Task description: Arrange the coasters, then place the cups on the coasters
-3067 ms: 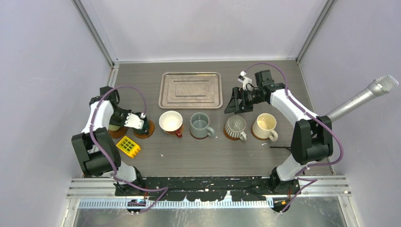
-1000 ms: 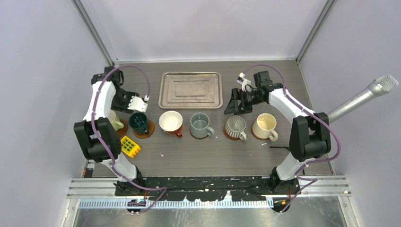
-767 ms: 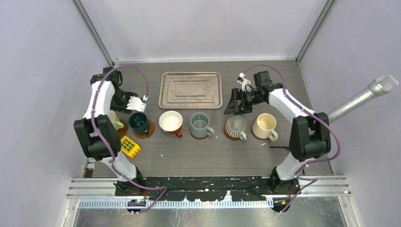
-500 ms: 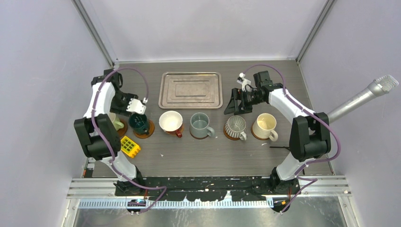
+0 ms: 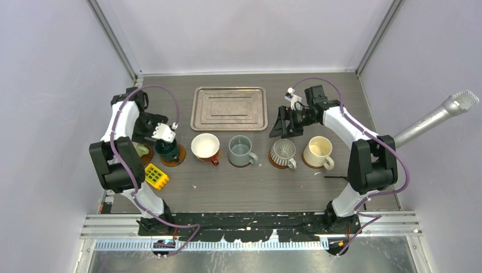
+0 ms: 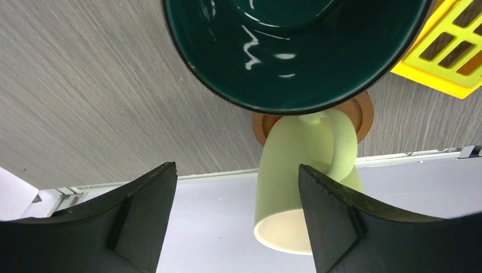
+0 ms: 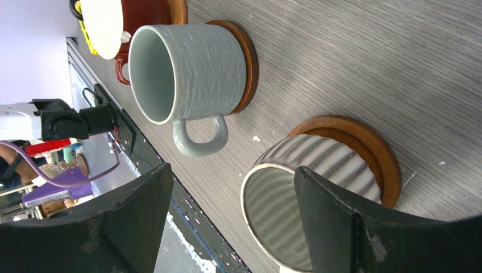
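Six cups: one row across the middle of the top view, left to right: pale green cup (image 6: 301,170), dark green cup (image 5: 166,148), red-and-white cup (image 5: 205,145), grey-blue cup (image 5: 241,150), ribbed cup (image 5: 282,152), cream cup (image 5: 318,151).
Coasters: brown rims show under the cups. The pale green cup's coaster (image 6: 364,116) sits at centre right of the left wrist view, and the ribbed cup's coaster (image 7: 372,151) at right of the right wrist view.
Left gripper (image 5: 165,135): jaws spread with nothing between them, just behind the pale green cup, left of centre.
Right gripper (image 5: 282,122): jaws wide apart and holding nothing, just above the ribbed cup in the frame, right of the tray.
Tray (image 5: 229,108): upper centre, above the row.
Yellow grid block (image 5: 154,176): lower left, near the dark green cup.
Microphone (image 5: 437,116): right edge.
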Available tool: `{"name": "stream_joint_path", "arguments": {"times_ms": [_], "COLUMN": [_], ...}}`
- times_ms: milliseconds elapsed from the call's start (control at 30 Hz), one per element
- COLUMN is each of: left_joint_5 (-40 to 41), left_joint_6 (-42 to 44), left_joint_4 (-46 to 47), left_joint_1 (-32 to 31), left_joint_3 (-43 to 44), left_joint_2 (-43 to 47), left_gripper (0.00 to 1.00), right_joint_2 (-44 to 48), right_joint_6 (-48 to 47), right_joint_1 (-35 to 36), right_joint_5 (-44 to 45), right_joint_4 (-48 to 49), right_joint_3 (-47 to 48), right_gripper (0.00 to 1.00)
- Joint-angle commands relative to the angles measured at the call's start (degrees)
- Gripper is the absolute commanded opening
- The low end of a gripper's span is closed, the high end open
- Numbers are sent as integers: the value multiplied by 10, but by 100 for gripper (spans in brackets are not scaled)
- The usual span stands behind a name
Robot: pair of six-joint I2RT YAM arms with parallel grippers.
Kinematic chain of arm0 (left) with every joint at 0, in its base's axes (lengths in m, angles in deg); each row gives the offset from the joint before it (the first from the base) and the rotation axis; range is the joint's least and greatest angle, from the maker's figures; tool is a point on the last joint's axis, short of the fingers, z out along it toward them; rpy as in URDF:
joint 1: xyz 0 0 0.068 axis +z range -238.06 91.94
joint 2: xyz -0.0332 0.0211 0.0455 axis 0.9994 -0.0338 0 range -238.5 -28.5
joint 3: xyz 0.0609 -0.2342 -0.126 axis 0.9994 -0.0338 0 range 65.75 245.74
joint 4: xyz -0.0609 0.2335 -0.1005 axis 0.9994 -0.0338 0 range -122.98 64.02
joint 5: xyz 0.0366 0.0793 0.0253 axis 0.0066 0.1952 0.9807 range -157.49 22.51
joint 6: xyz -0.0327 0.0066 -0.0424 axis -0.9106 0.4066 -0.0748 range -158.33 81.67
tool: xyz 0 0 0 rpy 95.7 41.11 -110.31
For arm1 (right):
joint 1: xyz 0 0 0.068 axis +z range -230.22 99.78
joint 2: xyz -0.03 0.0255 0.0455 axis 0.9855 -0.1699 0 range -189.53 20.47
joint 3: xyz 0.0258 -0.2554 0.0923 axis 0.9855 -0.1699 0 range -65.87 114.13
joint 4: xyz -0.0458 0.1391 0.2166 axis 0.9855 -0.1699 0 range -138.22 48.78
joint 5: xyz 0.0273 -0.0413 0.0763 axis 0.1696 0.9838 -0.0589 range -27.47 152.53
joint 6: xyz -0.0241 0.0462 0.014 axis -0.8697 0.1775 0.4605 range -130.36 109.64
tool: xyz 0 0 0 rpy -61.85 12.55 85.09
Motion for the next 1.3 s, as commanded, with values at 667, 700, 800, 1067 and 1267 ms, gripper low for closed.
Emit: {"name": "stream_joint_path", "arguments": {"times_ms": [667,700,800,1067,1267], "left_joint_5": [4,6,9,11,13], "left_joint_6": [45,46,49,48,51], "left_joint_4": [-42,-43,-50,-72,-77], "left_joint_1": [6,6,5,5,6], "left_joint_3": [-22,-23,-24,-16,-23], "left_joint_2": [38,38,42,40,49], "left_gripper": [88,88,88,88,89], "right_joint_2": [5,5,5,8,10], "right_joint_6": [-7,-7,-7,-7,-7], "right_joint_1": [-1,-1,-1,-1,-1], "right_joint_5": [-2,-1,-2,-1,-2], "right_joint_4": [4,4,4,4,4], "right_joint_3": [9,9,9,9,8], "right_gripper": [82,82,82,82,82]}}
